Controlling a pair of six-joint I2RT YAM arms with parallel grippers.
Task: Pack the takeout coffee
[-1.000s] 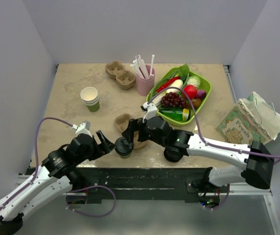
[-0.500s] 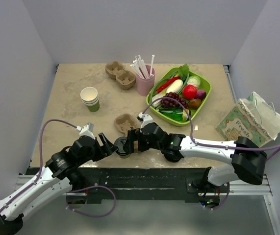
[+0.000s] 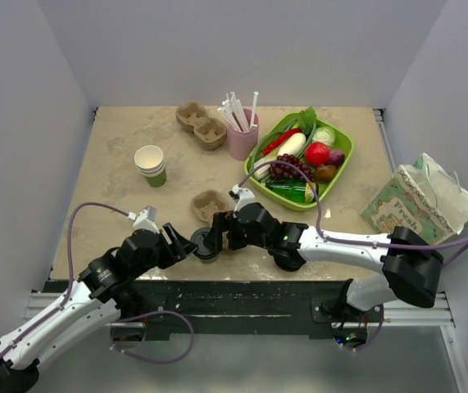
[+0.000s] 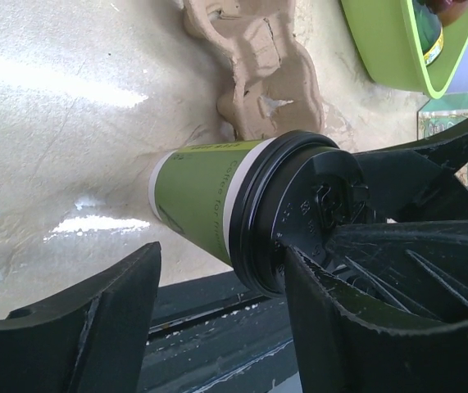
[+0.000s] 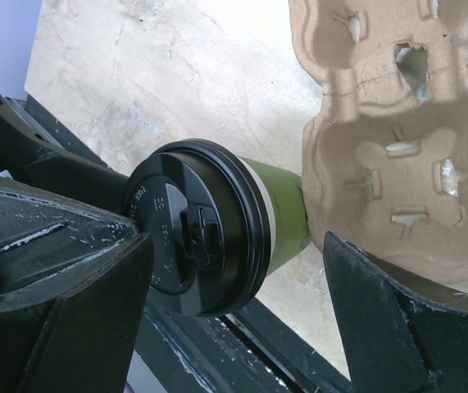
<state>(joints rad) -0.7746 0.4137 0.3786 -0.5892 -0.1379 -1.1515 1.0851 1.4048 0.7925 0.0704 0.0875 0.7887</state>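
The takeout coffee, a green-sided paper cup with a black lid, stands upright at the table's near edge, right against a brown pulp cup carrier. My left gripper reaches it from the left and is open. In the left wrist view the lid rim lies against the right finger, and the left finger is clear of the cup. My right gripper comes from the right, open, with its fingers on either side of the cup and a gap by the right one.
A second pulp carrier, a pink cup of straws and a green tray of produce stand at the back. A stack of white-and-green cups is at the left. A printed bag lies off the right edge.
The right gripper has moved down, closing in around the cup. The left gripper has edged up to the lid. Both pairs of jaws have narrowed a little. The cup has stayed put.
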